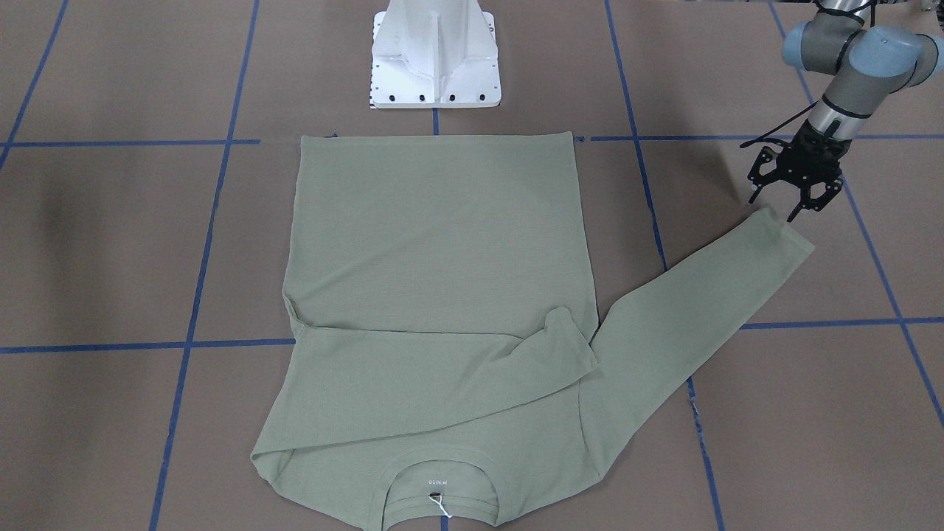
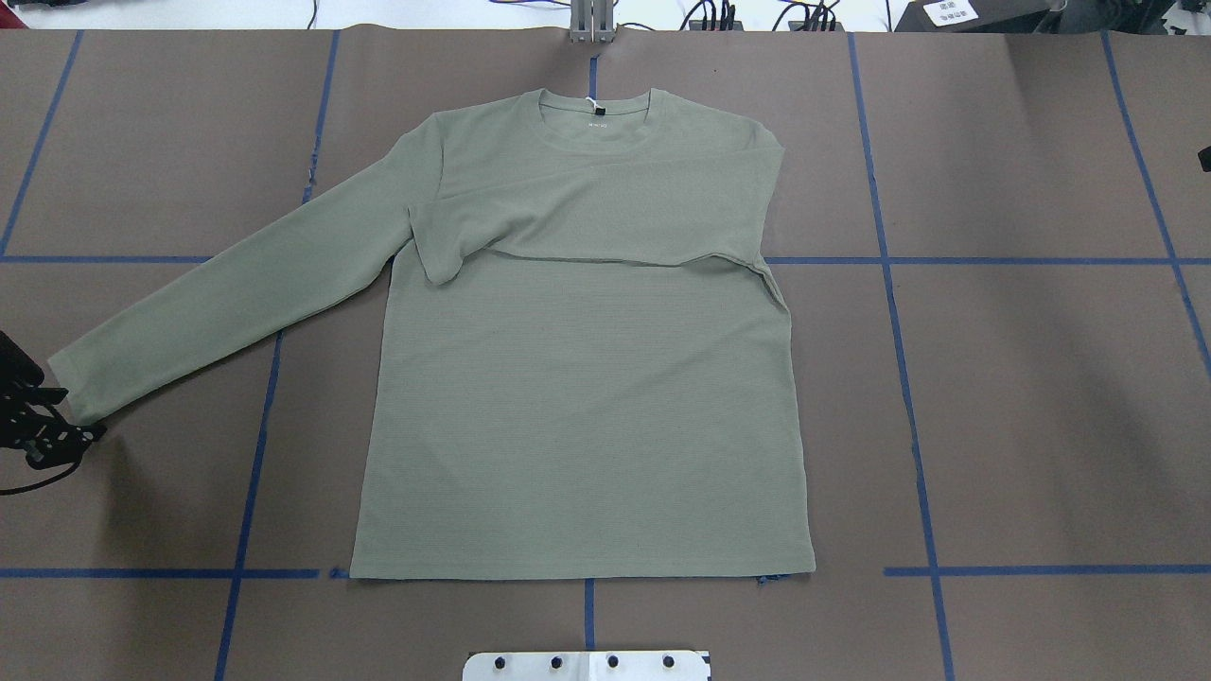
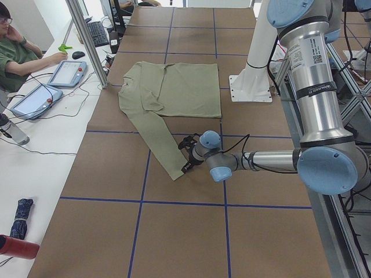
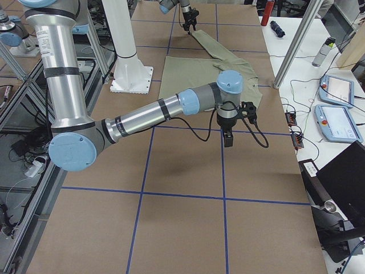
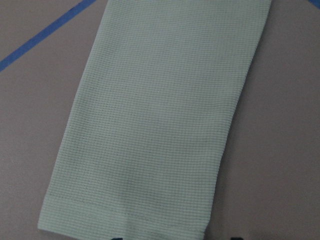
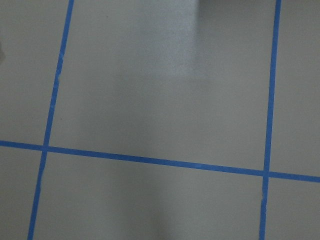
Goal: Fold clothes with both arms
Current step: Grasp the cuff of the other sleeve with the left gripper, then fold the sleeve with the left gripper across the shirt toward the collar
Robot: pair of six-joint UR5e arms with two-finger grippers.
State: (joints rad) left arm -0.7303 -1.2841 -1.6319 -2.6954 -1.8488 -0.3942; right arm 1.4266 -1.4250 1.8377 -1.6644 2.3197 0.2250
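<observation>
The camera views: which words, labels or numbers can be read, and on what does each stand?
Neck print on the shirt: white letters, too blurred to read.
Sticker on the left arm: a code square, print too small to read.
White labels at the overhead view's top right: too small to read.

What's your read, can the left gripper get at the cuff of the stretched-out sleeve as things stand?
Probably yes. The left gripper is right at the end of the cuff with its jaws spread. The cuff lies flat and uncovered, and nothing sits between the two.
</observation>
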